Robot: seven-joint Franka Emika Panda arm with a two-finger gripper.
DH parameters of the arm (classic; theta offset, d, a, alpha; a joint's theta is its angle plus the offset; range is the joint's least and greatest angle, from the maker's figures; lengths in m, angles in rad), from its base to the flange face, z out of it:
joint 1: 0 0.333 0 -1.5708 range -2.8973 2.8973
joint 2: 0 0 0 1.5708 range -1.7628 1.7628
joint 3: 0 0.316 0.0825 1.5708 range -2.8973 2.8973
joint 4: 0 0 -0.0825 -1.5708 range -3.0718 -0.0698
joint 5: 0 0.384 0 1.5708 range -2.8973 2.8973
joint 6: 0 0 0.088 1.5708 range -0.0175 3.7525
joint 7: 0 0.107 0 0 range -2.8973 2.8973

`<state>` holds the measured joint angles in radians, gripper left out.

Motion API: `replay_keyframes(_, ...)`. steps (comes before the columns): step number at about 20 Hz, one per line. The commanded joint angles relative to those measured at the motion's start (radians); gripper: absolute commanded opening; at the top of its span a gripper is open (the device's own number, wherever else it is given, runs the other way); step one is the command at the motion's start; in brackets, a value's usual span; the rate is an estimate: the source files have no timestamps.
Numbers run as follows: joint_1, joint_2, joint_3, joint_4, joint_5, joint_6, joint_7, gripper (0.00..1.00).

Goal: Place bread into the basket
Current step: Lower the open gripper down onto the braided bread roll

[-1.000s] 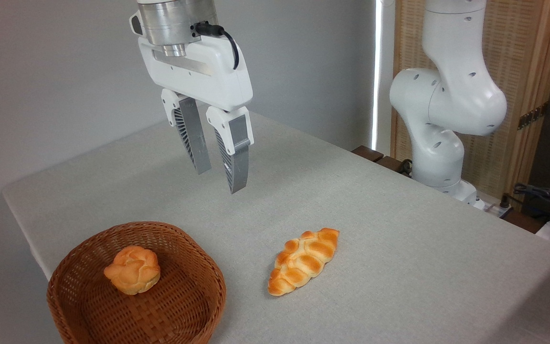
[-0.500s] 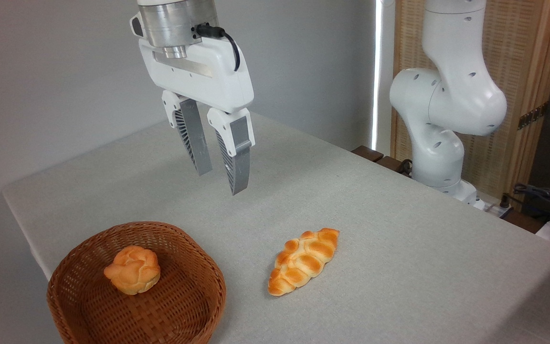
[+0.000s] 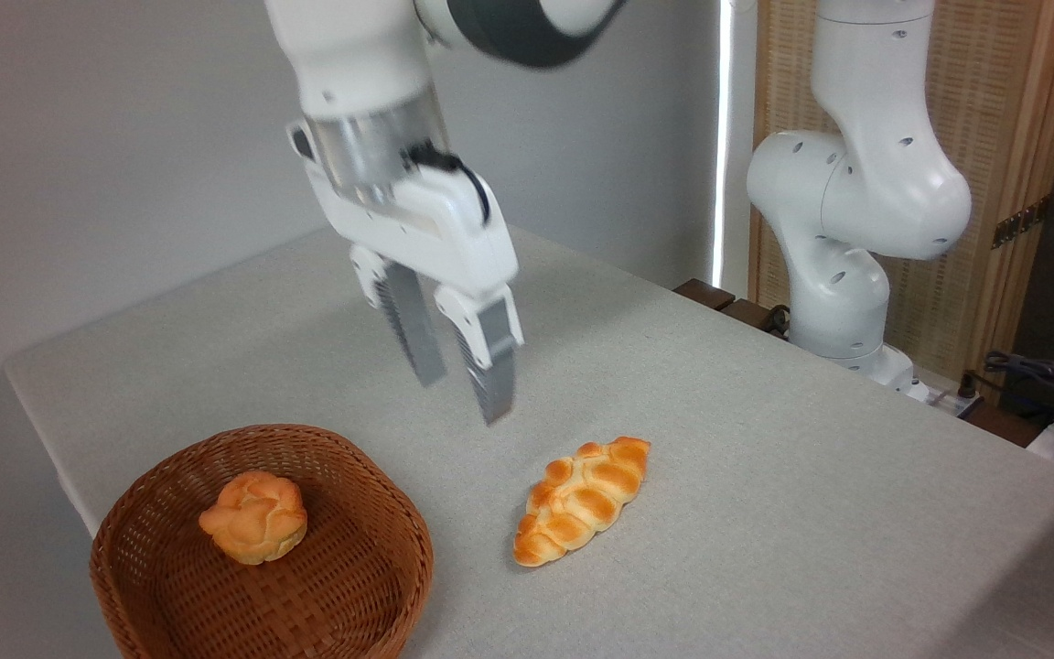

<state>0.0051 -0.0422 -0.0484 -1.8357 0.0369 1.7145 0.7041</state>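
— Two fingers, a wide gap between them, and nothing in it: is that how you read the gripper point(image 3: 458, 394)?

— Yes. It hangs in the air above the worktop point(image 3: 765, 439), fingers pointing down and a little tilted, parted fully and touching nothing. The outline is blurred, so I would not say more about the gap than that.

— Where is the bread point(image 3: 583, 500)?

— Flat on the worktop, below and to the right of the fingertips, clear of them. It lies on a slant, one pointed end toward the camera and the other away to the right. I judge the gripper sits above and behind it because the pick is not yet made.

— And the basket point(image 3: 381, 599)?

— At the lower left, near the worktop's front corner, just beside the loaf but not touching it. A small round bun point(image 3: 254, 516) already sits inside, left of centre, which leaves room on the right.

— Will that opening do?

— Probably yes; across the braid the loaf looks narrower than the gap, so the fingers would not need to spread.
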Motion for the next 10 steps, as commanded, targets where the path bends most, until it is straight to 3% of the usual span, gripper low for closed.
replay_keyframes(1,0.0,-0.097,0.004,-0.171,0.037,0.062,0.008,1.0)
replay_keyframes(4,0.004,-0.126,0.013,-0.267,0.078,0.105,0.005,1.0)
replay_keyframes(9,0.004,-0.136,0.013,-0.35,0.083,0.145,-0.003,1.0)
replay_keyframes(10,0.006,-0.136,0.013,-0.364,0.102,0.158,-0.003,1.0)
